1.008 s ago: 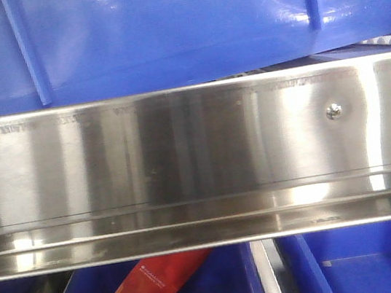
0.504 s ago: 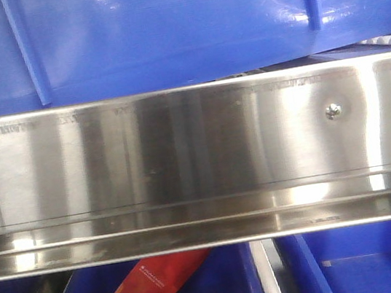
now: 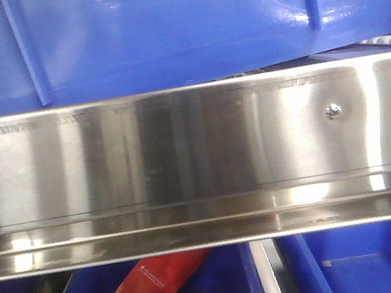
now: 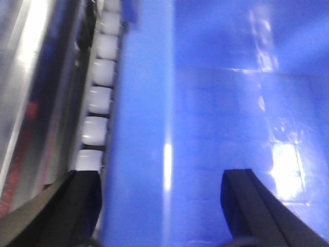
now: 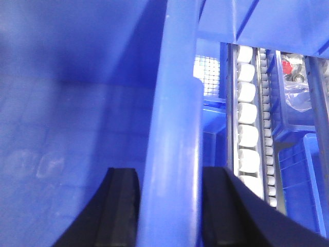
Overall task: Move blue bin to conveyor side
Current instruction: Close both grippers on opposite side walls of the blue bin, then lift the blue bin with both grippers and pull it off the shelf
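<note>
Blue bin (image 3: 163,26) sits with a rim wall inside each of your two pincers: right gripper (image 5: 169,175) clamped on it, left gripper (image 4: 162,175) straddling it with fingers apart, one row of white rollers (image 4: 97,77) just outside.

Matte black fingers (image 4: 252,206), rounded

Front camera close on steel rail (image 3: 195,146); both wrists share blue bin (image 4: 144,128) rim.
</note>
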{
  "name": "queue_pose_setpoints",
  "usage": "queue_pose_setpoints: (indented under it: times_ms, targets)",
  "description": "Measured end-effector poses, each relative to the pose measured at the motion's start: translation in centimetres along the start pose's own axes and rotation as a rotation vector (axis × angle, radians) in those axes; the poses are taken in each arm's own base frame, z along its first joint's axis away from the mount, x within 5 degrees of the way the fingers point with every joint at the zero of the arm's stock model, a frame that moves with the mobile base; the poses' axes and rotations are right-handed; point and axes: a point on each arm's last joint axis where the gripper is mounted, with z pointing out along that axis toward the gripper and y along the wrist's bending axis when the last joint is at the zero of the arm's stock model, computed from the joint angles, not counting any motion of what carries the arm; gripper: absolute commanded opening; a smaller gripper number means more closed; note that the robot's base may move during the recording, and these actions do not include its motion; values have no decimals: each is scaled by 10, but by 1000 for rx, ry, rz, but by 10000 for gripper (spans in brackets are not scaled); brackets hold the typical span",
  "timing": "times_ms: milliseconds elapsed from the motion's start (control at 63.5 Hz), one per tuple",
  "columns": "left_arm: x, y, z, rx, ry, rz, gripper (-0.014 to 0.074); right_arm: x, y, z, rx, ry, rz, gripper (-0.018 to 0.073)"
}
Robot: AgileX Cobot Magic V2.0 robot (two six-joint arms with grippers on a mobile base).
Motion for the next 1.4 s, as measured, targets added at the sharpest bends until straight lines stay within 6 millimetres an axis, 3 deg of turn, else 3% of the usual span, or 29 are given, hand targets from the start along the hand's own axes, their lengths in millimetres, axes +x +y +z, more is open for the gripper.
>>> queue_pose_setpoints:
  times_ms: [535, 630, 850, 1402]
  targets:
    - [0, 1, 0, -8, 2, 17, 358, 0, 0, 0, 0, 0, 0, -72]
    - [0, 1, 0, -8, 4, 17, 269, 0, 0, 0, 0, 0, 0, -72]
    - [-1, 3, 0, -18, -4, 16, -38, -1, 0, 1, 0, 0, 0, -72]
    - [-1, 3, -1, -23, -7, 23, -18, -1, 0, 2, 1, 0, -1, -81]
